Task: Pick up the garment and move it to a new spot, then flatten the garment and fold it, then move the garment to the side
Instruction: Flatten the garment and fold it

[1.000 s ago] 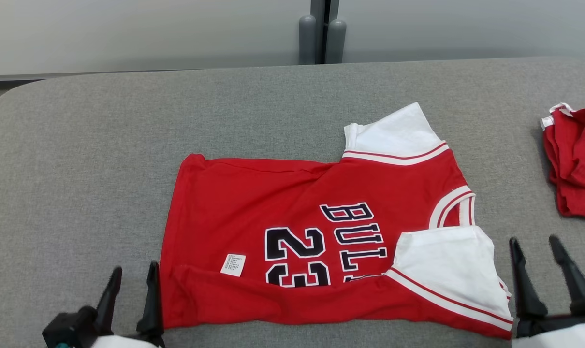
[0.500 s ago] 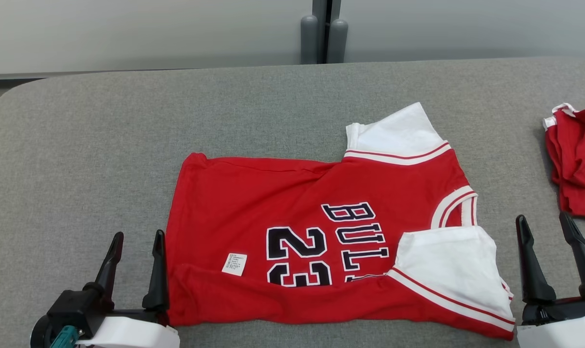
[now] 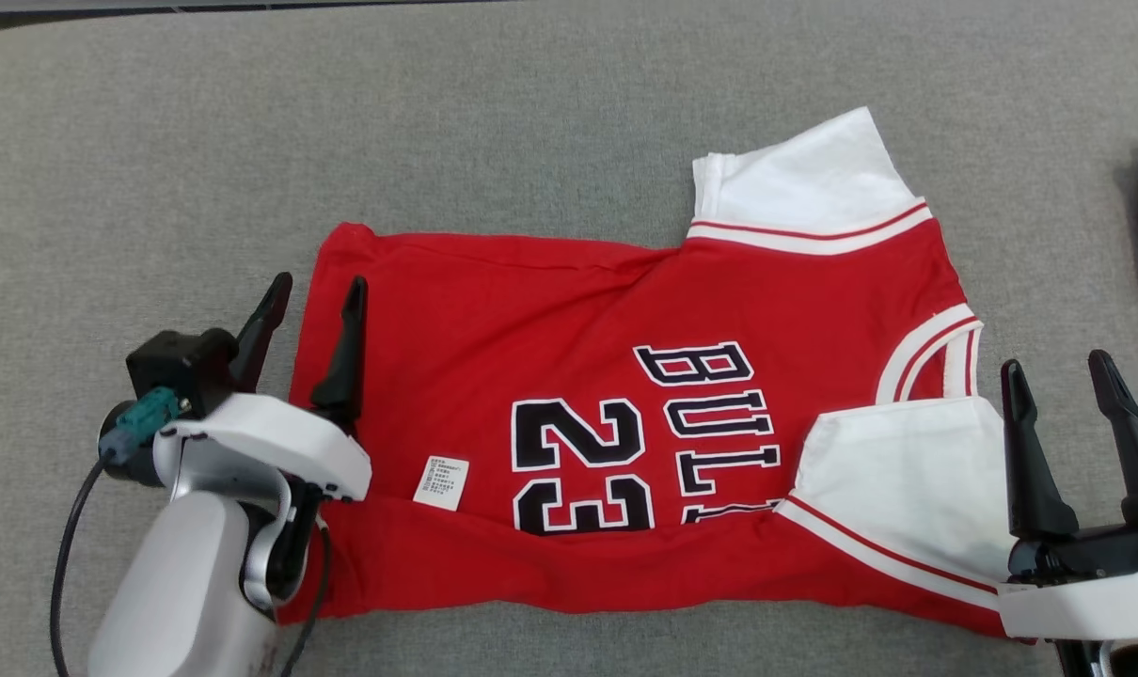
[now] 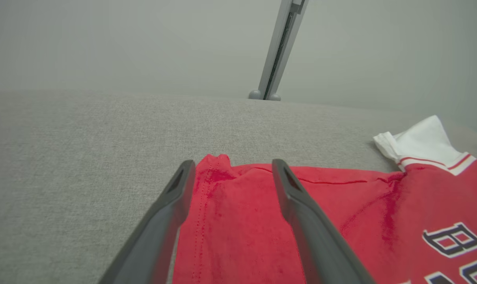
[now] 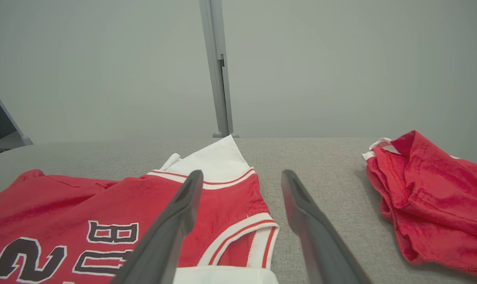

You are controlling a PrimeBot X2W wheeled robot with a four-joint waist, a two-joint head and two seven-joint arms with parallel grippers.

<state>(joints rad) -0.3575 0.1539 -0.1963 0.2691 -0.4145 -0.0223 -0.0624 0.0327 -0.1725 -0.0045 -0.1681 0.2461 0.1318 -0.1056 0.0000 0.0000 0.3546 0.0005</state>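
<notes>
A grey fabric-covered counter (image 3: pixel 531 113) carries the work, with pale wall panels behind it.

1. Garment (image 3: pixel 625 310): a red jersey lying sideways at mid-counter, hem toward the robot's left, collar toward its right. The near long edge is turned over onto the body and the near white sleeve (image 3: pixel 908 480) lies over part of the print. This suggests one lengthwise fold is in place.
2. Second red garment (image 5: pixel 431 197): bunched on the counter, well apart to the right.
3. Left fingers (image 3: pixel 345 338): spread and empty. They straddle the hem edge, one over cloth and one over bare counter, probably to grip that end.
4. Right fingers (image 3: pixel 1028 451): spread and empty, just beside the near sleeve at the collar end.
5. Care label (image 3: pixel 442 482): exposed at the fold line.
</notes>
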